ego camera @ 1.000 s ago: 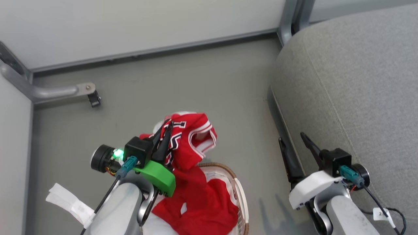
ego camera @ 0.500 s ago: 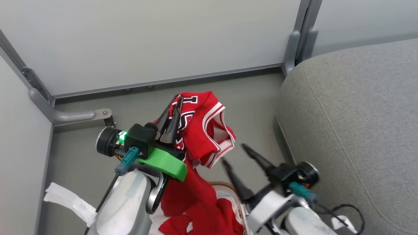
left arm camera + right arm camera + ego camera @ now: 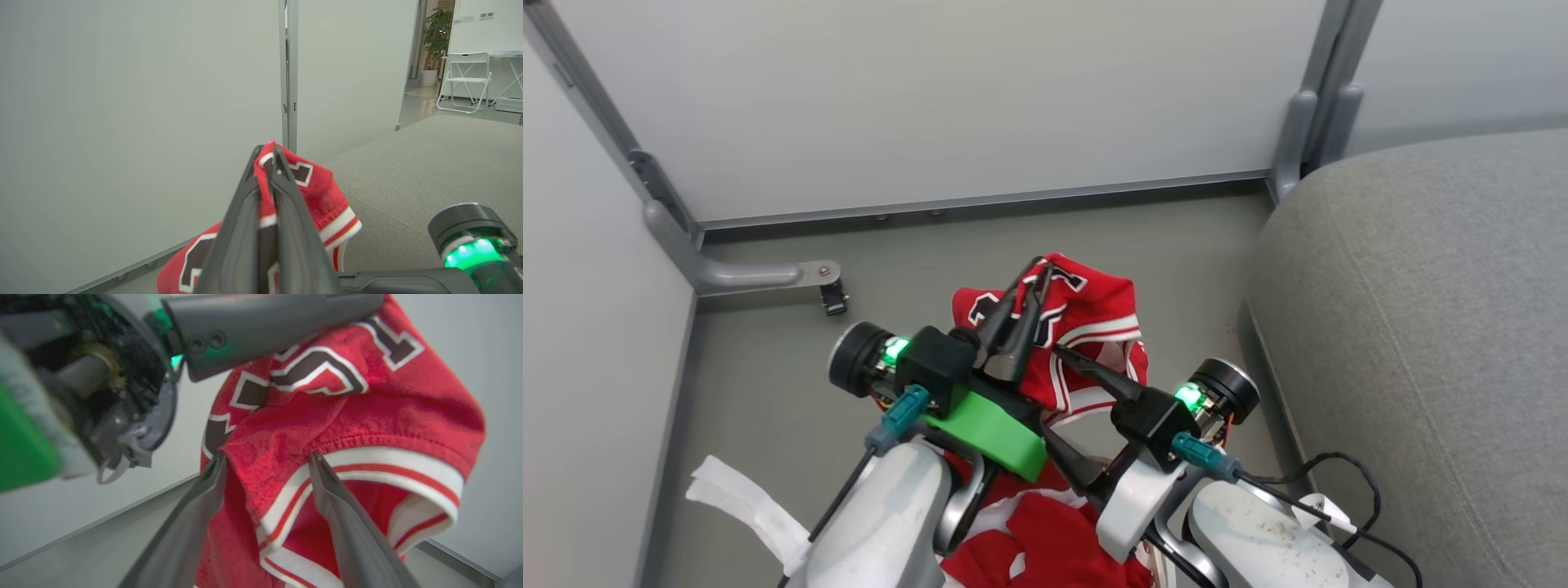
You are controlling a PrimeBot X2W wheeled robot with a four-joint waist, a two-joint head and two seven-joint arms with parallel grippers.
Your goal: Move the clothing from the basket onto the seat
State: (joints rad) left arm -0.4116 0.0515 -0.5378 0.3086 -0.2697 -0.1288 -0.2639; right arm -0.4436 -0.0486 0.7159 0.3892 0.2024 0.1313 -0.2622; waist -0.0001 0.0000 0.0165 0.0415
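The red jersey (image 3: 355, 416) bears black, white-edged numerals (image 3: 314, 371); near its top fold one looks like a "1", the others are too creased to read.

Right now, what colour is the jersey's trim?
White with a thin red stripe; the jersey shows best in the right wrist view.

The right gripper (image 3: 268, 457) is swinging left, away from the near edge of the seat (image 3: 1421, 286) where it was waiting, and is closing in on the left gripper (image 3: 1037, 273); its spread fingers are now straddling the white-trimmed hem of the jersey (image 3: 1094, 310). The left gripper, clamped on the jersey, is raising it, so the fabric is hanging clear. The head camera is tilting upward, bringing in more of the far wall (image 3: 972, 106).
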